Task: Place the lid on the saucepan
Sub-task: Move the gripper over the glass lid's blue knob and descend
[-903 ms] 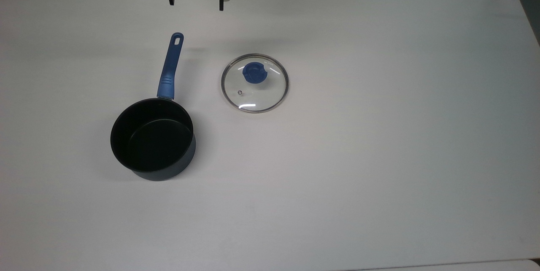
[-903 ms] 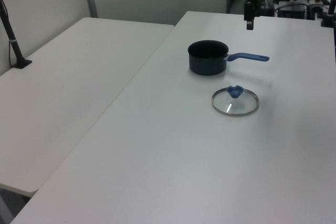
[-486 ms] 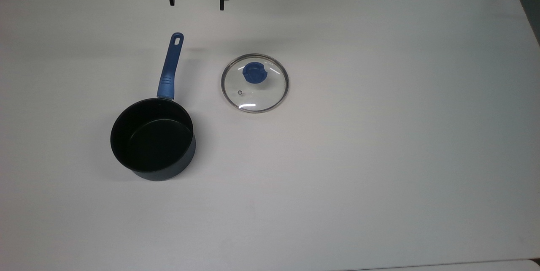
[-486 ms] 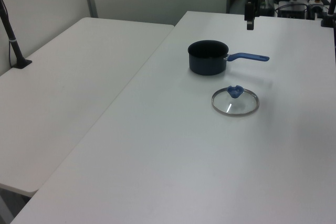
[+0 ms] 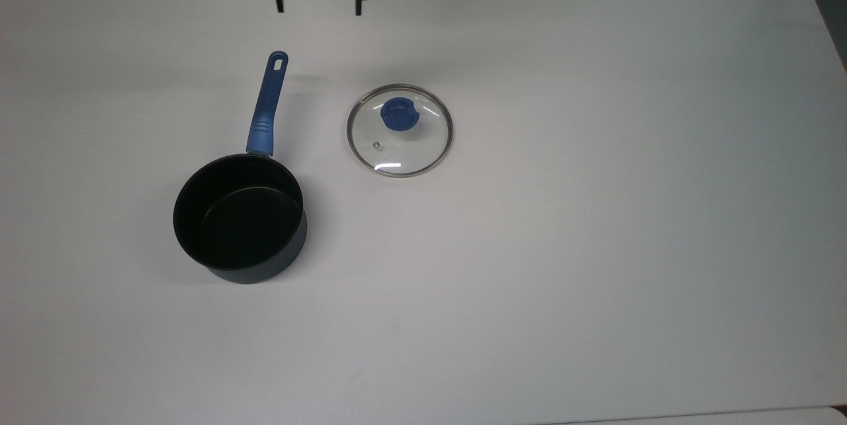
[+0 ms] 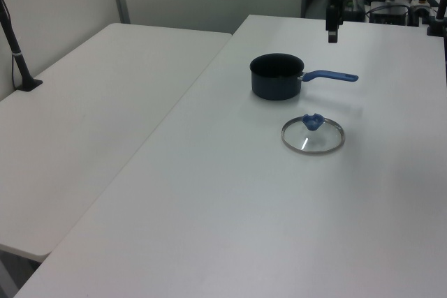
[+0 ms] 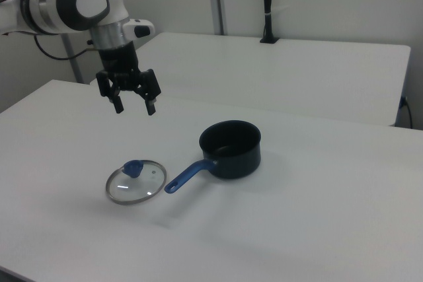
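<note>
While the end effector [image 5: 319, 9] hangs released above the far edge of the counter [image 5: 595, 213], its two fingers spread wide and gripping nothing, two things lie below it on the white surface. One lid [image 5: 400, 130], clear glass with a blue knob, rests flat, nearer the camera than the end effector and a little to the top view's right of it. One saucepan [image 5: 239, 218] stands upright and uncovered, farther from the end effector than the lid and to the top view's left. Its single blue handle [image 5: 267, 102] points back toward the end effector. Lid and saucepan sit apart, not touching. A second counter [image 6: 91, 116] stands alongside.
</note>
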Controlling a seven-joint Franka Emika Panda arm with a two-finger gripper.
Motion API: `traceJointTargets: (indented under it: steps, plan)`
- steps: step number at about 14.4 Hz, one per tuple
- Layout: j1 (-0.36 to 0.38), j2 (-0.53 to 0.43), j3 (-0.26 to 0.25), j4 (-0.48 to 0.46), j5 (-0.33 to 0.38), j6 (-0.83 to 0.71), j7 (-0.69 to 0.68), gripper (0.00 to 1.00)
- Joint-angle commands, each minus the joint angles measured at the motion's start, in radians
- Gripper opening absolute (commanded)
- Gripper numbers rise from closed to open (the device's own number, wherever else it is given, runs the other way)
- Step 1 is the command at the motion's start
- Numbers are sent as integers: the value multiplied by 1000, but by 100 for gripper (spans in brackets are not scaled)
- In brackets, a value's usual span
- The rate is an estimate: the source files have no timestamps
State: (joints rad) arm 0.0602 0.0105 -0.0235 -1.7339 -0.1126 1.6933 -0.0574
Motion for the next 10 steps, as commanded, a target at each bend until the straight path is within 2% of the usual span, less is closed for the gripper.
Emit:
traceJointTargets:
  steps: [1, 2, 5, 10]
  plan:
    - [26, 13, -1, -18, 66, -3, -84, 100]
    - [27, 16, -3, -19, 88, -3, -106, 100]
    - [64, 45, -1, -29, 90, 6, -137, 100]
    - [90, 109, -1, -84, 91, 134, -142, 100]
